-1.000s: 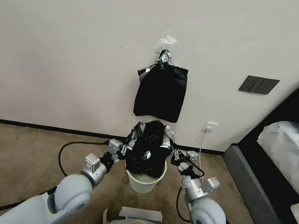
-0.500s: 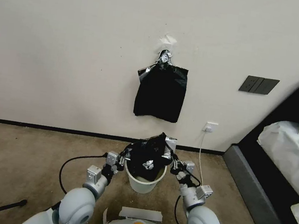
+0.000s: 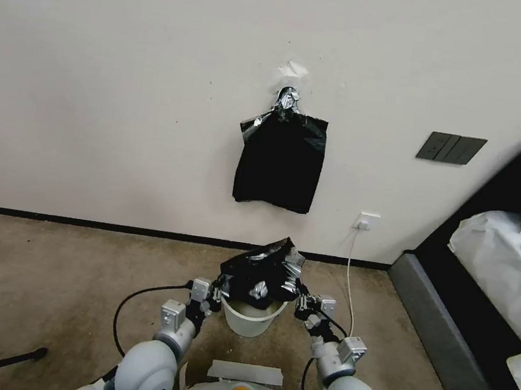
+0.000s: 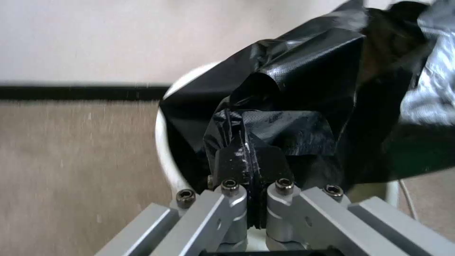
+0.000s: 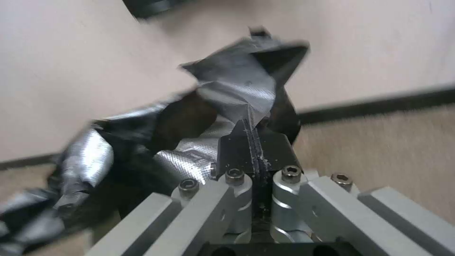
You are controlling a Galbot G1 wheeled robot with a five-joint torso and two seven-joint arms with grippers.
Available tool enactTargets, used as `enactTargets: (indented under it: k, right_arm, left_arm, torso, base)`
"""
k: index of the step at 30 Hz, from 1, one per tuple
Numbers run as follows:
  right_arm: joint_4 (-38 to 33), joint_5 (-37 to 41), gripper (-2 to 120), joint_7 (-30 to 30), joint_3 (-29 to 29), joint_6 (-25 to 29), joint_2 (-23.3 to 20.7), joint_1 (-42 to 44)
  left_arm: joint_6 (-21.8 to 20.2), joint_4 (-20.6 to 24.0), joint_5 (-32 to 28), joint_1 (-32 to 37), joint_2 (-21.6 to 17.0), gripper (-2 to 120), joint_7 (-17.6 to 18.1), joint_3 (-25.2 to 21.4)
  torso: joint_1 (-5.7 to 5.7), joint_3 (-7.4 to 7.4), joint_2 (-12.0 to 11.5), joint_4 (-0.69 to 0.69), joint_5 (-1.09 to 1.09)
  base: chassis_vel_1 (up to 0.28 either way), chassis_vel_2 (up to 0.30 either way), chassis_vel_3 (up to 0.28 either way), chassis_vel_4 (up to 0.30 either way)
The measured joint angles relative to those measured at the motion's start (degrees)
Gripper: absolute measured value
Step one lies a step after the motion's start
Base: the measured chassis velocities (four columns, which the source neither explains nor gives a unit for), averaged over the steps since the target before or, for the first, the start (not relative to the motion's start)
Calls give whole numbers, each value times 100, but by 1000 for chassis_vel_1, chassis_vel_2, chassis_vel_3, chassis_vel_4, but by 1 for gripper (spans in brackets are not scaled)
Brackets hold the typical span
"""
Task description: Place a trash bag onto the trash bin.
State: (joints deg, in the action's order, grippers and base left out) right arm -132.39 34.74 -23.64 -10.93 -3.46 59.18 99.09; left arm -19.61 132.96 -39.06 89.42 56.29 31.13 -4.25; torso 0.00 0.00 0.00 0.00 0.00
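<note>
Head view has your bag [image 3: 261, 273] bunched over the mouth of the bin [image 3: 250, 320] on the carpet by the wall, left gripper [image 3: 217, 292] pinching its left edge, right gripper [image 3: 299, 302] pinching the right. Left wrist view confirms it: that gripper [image 4: 247, 156] is clamped tight on a fold of bag [image 4: 303, 106], with the bin rim [image 4: 163, 142] just beyond. Right wrist view, same story, gripper [image 5: 252, 144] closed on crinkled film [image 5: 237, 89].

Watch the risks. The film looks thin and slick, so a hard outward stretch could tear it or pull it out of a pinch. Most of the bag sits heaped above the rim, not draped around it; let go now and I judge it flops inside or slides off one side. The bin looks light, so a sideways tug could tip it. You also can't tell whether the mouth is actually open.
</note>
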Motion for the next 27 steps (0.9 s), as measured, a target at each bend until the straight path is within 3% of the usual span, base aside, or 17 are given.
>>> enactTargets:
  k: [3,10,20,27]
  right_arm:
    - [333,172,0,-334,91,-221,175,-174]
    - [341,723,0,-890,77,-729,276,-376]
    - [55,1040,0,-1171,80,-1203,354,-193]
    - [346,1178,0,-1162,109,-1411,364,-279]
  left_arm:
    - [-60,-24,-201,73,-73,0,281,-239]
    - [-223,3,-638,112,-199,0,549,-453]
    - [-465,291,-635,525,-222,0,705,-449]
    - [-597,-20,-658,485,-239,0,724,-423]
  torso:
    - [0,0,0,0,1]
    - [0,0,0,0,0]
    - [0,0,0,0,0]
    - [1,0,0,0,0]
  base:
    - [0,0,0,0]
    - [0,0,0,0]
    - [0,0,0,0]
    - [0,0,0,0]
